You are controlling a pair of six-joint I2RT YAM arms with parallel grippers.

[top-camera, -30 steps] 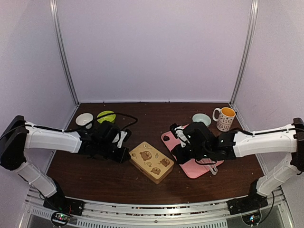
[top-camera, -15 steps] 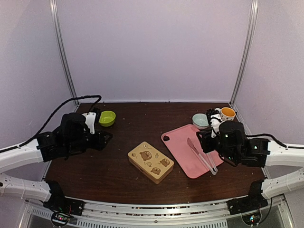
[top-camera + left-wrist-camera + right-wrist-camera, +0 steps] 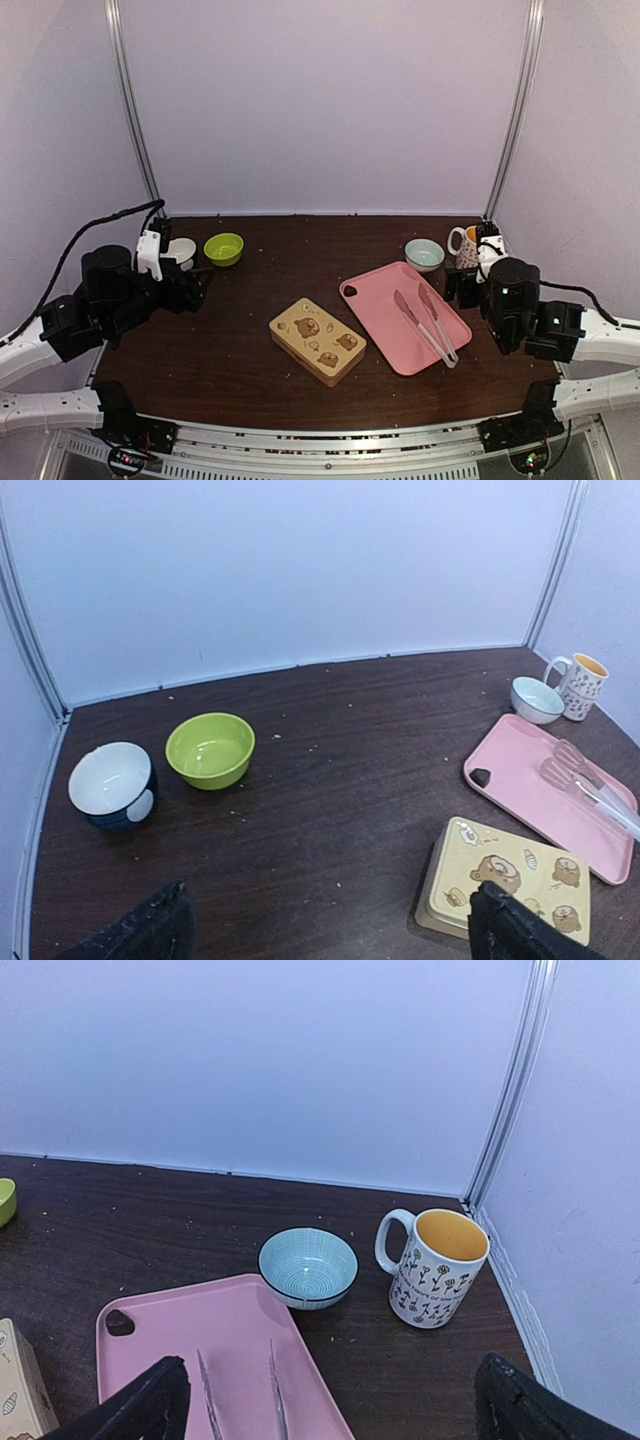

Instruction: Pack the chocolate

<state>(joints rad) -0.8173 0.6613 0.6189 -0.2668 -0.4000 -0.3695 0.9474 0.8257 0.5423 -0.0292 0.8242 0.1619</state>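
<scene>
Well, the biggest thing is the dark brown table point(image 3: 260, 385), and everything sits on it. The 2 arms are next in size. The left arm point(image 3: 70, 320) is at the far left edge and the right arm point(image 3: 560, 325) is at the far right edge, both well apart from the things in the middle. The left gripper point(image 3: 325, 932) is wide open, with its 2 fingers point(image 3: 150, 932) far apart, and it holds nothing. The right gripper point(image 3: 330, 1402) is the same: spread wide and empty.

Then comes the pink cutting board point(image 3: 385, 295) on the right side. The dark spot in its corner looks like a hole point(image 3: 350, 291), not a sweet. Near the board, but not touching it, lies the tan tin point(image 3: 318, 341) with brown bears drawn on its lid point(image 3: 515, 872). The lid is on. A pair of pale tongs point(image 3: 428, 322) lies on the board. Behind the board stand a flowery mug point(image 3: 435, 1265) and a pale blue bowl point(image 3: 307, 1266), just beside each other. At the back left are a green bowl point(image 3: 210, 750) and a white bowl point(image 3: 110, 785). All 3 bowls look empty.

The smallest thing is the chocolate, and I cannot see any. It may be inside the shut tin, but I cannot tell.

So I think the packing is either done or not begun. If it is not begun, the next move calls for finding the chocolate and taking the lid off the tin.
</scene>
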